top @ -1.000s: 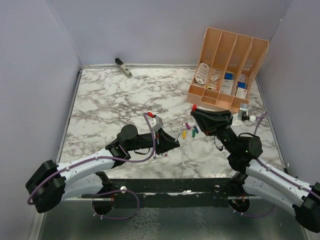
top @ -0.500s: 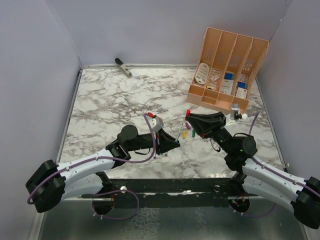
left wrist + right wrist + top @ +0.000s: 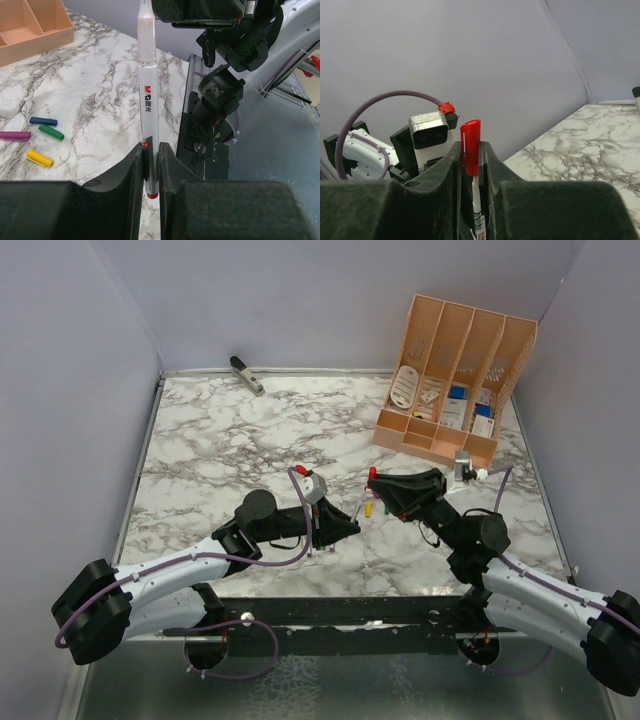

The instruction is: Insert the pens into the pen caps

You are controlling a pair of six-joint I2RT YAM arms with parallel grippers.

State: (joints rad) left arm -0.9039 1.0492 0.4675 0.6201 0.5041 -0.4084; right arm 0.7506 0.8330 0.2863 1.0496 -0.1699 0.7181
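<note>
With our left gripper clamped on a pen and our right gripper pinching the red cap, we judge that aligning them and pushing them together comes next.

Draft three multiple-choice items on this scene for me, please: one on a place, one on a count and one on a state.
1. In the top view, where on the marble table does the peach organiser stand?
A. near left corner
B. far right corner
C. centre

2. In the left wrist view, how many loose caps lie on the marble?
A. two
B. four
C. six

3. What state is the left end effector in?
A. open and empty
B. shut on a yellow cap
C. shut on a white pen

Answers:
1 B: it stands at the table's far right edge.
2 B: a blue cap, a green cap, a purple cap and a yellow cap.
3 C: the pen's barrel is pinched in it.
</note>
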